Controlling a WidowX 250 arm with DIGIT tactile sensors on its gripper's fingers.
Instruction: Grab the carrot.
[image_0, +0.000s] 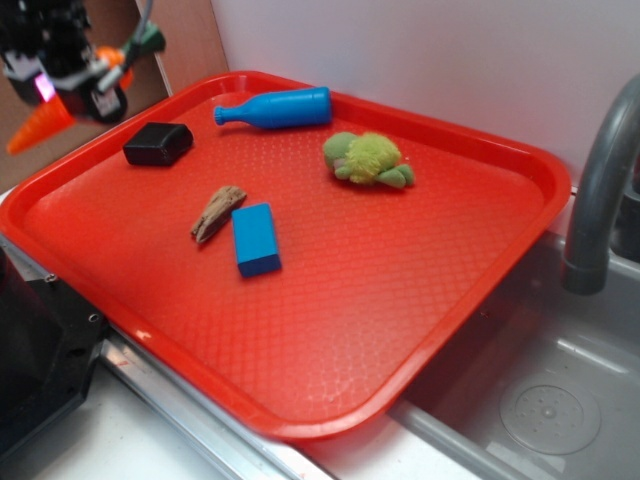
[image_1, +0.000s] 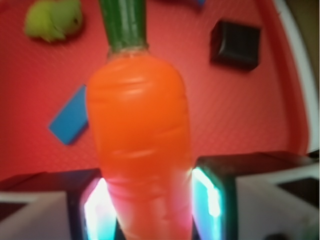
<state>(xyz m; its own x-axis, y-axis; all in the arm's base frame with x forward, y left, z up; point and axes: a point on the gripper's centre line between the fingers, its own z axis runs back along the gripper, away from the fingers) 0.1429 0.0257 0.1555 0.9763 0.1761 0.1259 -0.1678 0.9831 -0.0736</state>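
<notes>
While the gripper (image_0: 85, 85) is hanging above and just outside the far left corner of the red tray (image_0: 480, 330), it is pinching the carrot (image_0: 42, 125) between its two pads, so the carrot is off the tray surface altogether. In the wrist view the orange body (image_1: 140, 150) is sitting squarely between the lit pads (image_1: 97, 210), with the green cap (image_1: 124, 22) pointing away from the camera. The hold is looking centred (no visible slip, though the picture is blurred). To finish well, the jaws should be keeping steady pressure, since glossy tapered plastic tends to squirt out toward its thin end. Any carrying should be slow and clear of the black block (image_0: 158, 143) and the blue bottle (image_0: 275, 108) nearby.
</notes>
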